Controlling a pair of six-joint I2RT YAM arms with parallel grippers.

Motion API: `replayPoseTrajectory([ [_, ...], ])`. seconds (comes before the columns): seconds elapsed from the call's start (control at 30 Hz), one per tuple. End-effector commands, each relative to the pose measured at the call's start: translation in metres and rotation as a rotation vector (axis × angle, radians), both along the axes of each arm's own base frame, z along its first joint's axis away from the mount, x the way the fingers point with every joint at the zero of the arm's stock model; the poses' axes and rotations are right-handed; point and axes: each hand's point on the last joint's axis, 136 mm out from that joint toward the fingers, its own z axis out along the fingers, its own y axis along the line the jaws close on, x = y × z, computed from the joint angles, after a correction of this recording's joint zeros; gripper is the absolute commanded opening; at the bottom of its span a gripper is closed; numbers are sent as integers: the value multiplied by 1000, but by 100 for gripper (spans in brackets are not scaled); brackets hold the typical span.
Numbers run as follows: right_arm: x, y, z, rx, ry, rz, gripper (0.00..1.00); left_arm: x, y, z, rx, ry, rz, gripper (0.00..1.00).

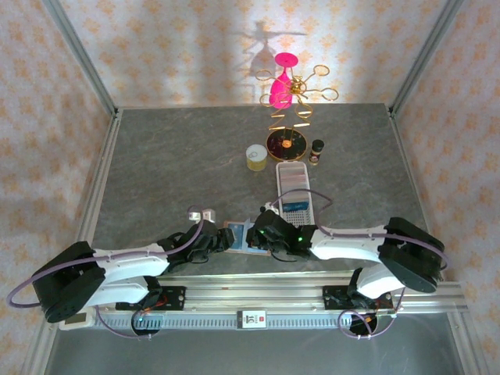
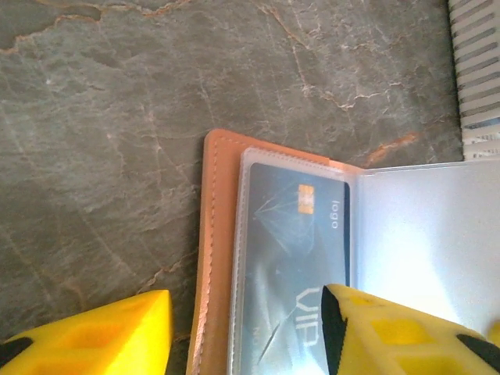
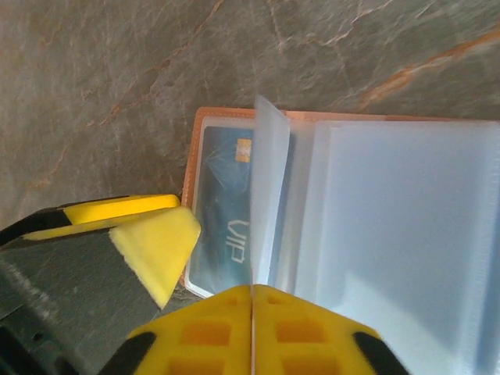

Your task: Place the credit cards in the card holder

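Card holder (image 1: 238,236) lies open, lower centre of top view, blue credit card (image 2: 293,266) in its left pocket. My right gripper (image 3: 252,301) pinches upright clear sleeve (image 3: 269,180); left gripper (image 2: 246,312) half open, gripping nothing.

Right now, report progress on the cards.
Done: one blue plastic card sits sleeved in the open tan leather card holder. In hand: right gripper pinches a clear sleeve leaf upright. Left: a blue item, likely another card, on the long white tray.
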Motion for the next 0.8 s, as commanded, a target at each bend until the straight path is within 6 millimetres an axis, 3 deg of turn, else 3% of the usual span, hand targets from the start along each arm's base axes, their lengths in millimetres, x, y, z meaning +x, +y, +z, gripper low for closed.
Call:
replayPoseTrajectory([
  [0.0,3,21,9,50,-16,38,18,-30,22,-35,54,129,10,53],
  [0.23,9,52,13,122,-15,76,32,-28,62,-33,145,97,149,53],
  [0.37,10,73,13,173,-3,115,37,-29,75,-19,147,71,200,53],
  [0.47,13,76,9,155,-12,122,42,-27,82,-6,132,36,233,55],
  [0.6,21,66,22,150,-49,125,42,-20,78,14,103,-20,230,56],
  [0.77,53,13,82,54,-333,70,41,-8,54,40,115,-56,132,56],
])
